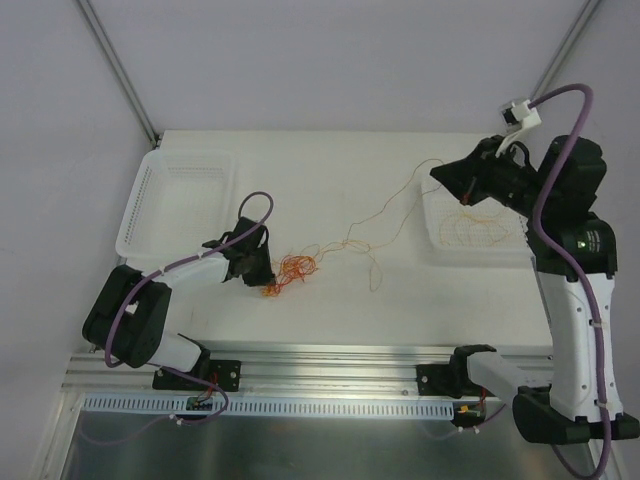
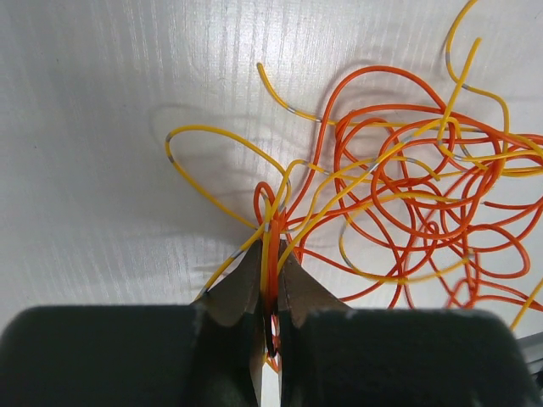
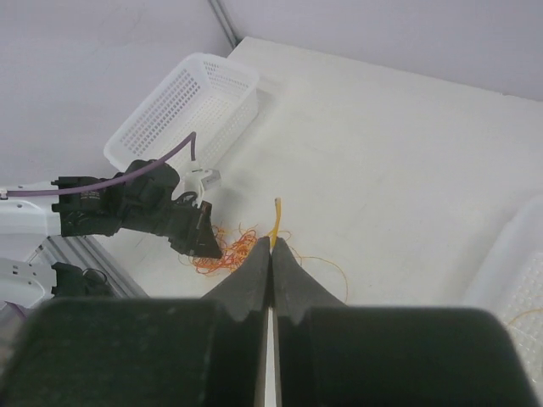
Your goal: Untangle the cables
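we had the left tool (image 2: pixel 270 254) pinched shut on a few orange and yellow cables (image 2: pixel 407 195) at the edge of the tangle (image 1: pixel 292 268), which lay on the table (image 1: pixel 330 170) toward 7 o'clock from its middle. we judged that grip to be an anchor: it held the clump low by the table, so a pull from the far side would draw one strand out rather than drag the whole clump.

the right tool (image 3: pixel 271 246) was closed on a single yellow strand (image 3: pixel 276 216), whose end stood up past the fingertips. it hung raised toward 2 o'clock, over the right tray (image 1: pixel 470 260).

in the top view a thin line ran from the tangle up toward that tool. it seemed to be the same strand, though it was too fine for us to be sure.

a few loose cables lay in the right tray, so we took it as the place for freed strands. that would explain why the right tool held its strand there.
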### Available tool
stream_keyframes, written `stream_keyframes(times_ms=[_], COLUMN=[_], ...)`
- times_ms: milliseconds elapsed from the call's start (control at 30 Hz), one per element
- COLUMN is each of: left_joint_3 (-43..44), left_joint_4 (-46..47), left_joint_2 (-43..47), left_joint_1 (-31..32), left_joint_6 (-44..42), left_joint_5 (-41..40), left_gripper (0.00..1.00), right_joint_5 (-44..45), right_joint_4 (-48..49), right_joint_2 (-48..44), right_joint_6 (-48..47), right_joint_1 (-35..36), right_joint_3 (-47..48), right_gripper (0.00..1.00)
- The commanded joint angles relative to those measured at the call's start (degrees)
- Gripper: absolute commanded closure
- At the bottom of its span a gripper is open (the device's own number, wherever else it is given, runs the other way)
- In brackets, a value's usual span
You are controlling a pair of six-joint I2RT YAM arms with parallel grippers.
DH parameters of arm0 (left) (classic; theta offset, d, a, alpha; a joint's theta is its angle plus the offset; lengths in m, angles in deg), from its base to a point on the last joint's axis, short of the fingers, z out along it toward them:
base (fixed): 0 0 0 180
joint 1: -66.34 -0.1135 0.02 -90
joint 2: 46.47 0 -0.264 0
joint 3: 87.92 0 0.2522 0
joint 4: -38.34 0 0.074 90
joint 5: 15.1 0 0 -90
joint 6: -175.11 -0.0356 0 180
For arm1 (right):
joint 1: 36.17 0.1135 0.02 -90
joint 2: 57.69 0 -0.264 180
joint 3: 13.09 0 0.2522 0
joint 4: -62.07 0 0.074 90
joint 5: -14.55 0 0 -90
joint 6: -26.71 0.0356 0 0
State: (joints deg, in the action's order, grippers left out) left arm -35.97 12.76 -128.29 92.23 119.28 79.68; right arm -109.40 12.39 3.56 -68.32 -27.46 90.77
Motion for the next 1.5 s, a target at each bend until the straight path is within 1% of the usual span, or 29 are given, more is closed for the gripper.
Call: stream_keyframes(times_ms=[0, 100, 167, 233, 433, 500, 600, 667, 767, 900, 933, 1000, 1033, 1133, 1167, 1233, 1267, 1367, 1400, 1467], left_joint_3=[-1.8, -1.8, -2.0, -2.2, -3.7, -3.9, -3.6, -2.7, -1.3, -0.5, -0.2, -0.1, 0.1, 0.4, 0.3, 0.2, 0.0, -0.6, -0.7, -1.4], left_joint_4=[-2.4, -2.6, -2.7, -3.0, -3.3, -3.3, -3.7, -3.9, -4.3, -4.9, -5.0, -5.5, -6.1, -6.9, -7.2, -7.4, -7.6, -7.6, -7.7, -8.0], left_joint_2=[0.5, 0.2, 0.0, -0.2, 1.7, 2.5, 3.9, 4.5, 5.2, 8.2, 10.3, 12.8, 15.4, 20.5, 21.9, 25.8, 27.1, 32.1, 33.4, 37.2], left_joint_1=[-0.2, -0.6, -0.8, -0.9, -1.7, -2.6, -3.8, -4.1, -4.1, -4.1, -4.1, -4.1, -4.1, -4.1, -4.1, -4.1, -4.1, -4.1, -4.2, -4.1], left_joint_6=[0.6, 0.9, 1.0, 1.6, 3.4, 4.3, 4.4, 4.1, 2.9, 1.7, 1.3, 0.0, -0.6, -2.9, -3.8, -5.3, -6.7, -10.4, -11.2, -13.3], left_joint_5=[-4.5, -6.0, -6.0, -6.1, -8.0, -8.6, -8.6, -7.9, -5.7, -3.1, -2.9, -2.1, -1.9, -1.3, -1.1, 0.2, 0.7, 3.5, 3.8, 4.2], left_gripper=[1.00, 1.00, 1.00, 1.00, 1.00, 1.00, 1.00, 1.00, 1.00, 0.88, 0.78, 0.68, 0.61, 0.49, 0.39, 0.31, 0.24, 0.16, 0.09, 0.04], right_joint_5=[-2.2, -3.8, -5.2, -4.5, 5.4, 9.6, 12.9, 12.9, 12.4, 14.3, 14.5, 15.4, 15.8, 18.6, 19.6, 22.6, 23.2, 25.9, 26.9, 28.0], right_joint_4=[-3.8, -2.2, -2.0, -3.4, -8.5, -10.8, -11.5, -10.7, -11.0, -9.3, -9.0, -8.0, -7.6, -5.4, -4.1, -3.4, -2.7, -0.9, -0.6, -0.1], right_joint_2=[-1.5, -3.6, -4.6, -4.8, -6.0, -5.4, -5.2, -5.3, -4.8, -5.9, -5.9, -5.7, -5.4, -5.2, -5.1, -4.1, -3.6, -1.3, -0.7, 1.3], right_joint_6=[2.7, 6.2, 7.1, 7.2, 5.4, 3.2, 2.7, 2.7, 2.4, 2.1, 2.1, 2.1, 2.2, 3.4, 3.6, 4.2, 4.2, 4.8, 4.8, 4.8], right_joint_1=[-3.5, -6.9, -8.1, -8.5, -8.6, -8.5, -8.6, -8.5, -8.5, -8.6, -8.5, -8.6, -8.6, -8.6, -8.5, -8.6, -8.5, -9.9, -10.2, -11.3], right_joint_3=[4.7, 6.3, 8.9, 12.7, 20.8, 24.9, 28.5, 29.2, 27.6, 19.3, 16.5, 14.1, 11.9, 8.6, 6.5, 5.0, 4.2, 3.2, 3.0, 3.4], right_gripper=[0.99, 0.99, 0.99, 0.99, 0.99, 0.99, 0.99, 0.99, 0.99, 0.99, 0.99, 0.99, 0.99, 0.99, 0.99, 0.99, 0.99, 0.99, 0.99, 0.99])
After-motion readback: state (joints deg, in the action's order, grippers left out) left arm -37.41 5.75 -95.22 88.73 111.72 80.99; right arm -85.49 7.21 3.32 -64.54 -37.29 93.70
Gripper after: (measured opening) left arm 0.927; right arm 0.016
